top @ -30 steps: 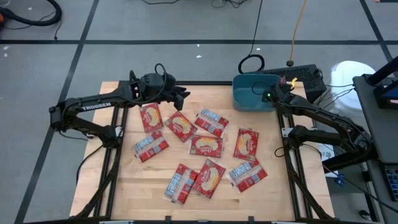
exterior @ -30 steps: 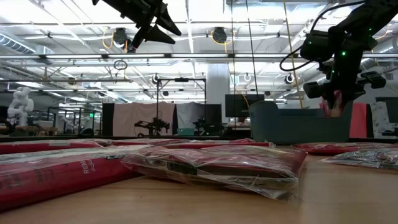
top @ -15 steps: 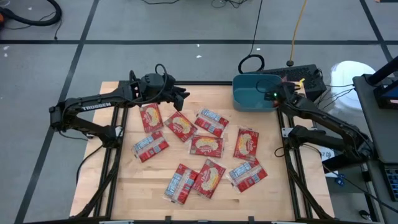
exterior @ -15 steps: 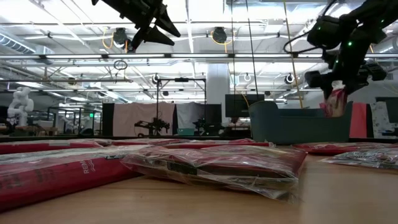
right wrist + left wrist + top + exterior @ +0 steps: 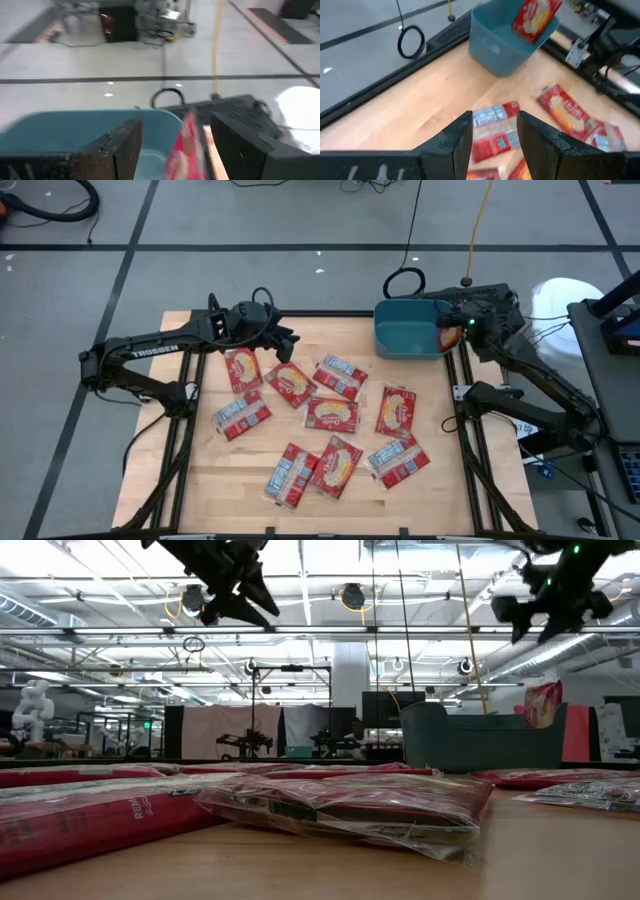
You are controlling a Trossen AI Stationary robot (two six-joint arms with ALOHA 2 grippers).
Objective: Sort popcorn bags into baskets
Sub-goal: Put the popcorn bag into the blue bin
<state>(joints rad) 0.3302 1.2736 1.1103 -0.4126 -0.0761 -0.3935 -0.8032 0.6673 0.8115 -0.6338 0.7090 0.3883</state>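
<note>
Several red popcorn bags (image 5: 331,414) lie flat on the wooden table. The teal basket (image 5: 405,340) stands at the table's far right corner. One more popcorn bag (image 5: 543,703) stands on edge inside it, leaning on the right wall and poking above the rim (image 5: 537,17). My right gripper (image 5: 447,320) hangs open above that bag (image 5: 184,147) and is clear of it (image 5: 555,615). My left gripper (image 5: 292,340) is open and empty. It hovers high over the far left bags (image 5: 495,117).
Beyond the far edge lie a black power strip (image 5: 490,295) and a coiled cable (image 5: 404,281). Dark frame rails run along the table's left and right sides. Bare wood shows along the far edge between my left gripper and the basket (image 5: 500,45).
My right gripper held a popcorn bag low at the basket's right side. It has let go, risen and drawn back toward the far right corner. The bag stays in the basket, standing on edge.
</note>
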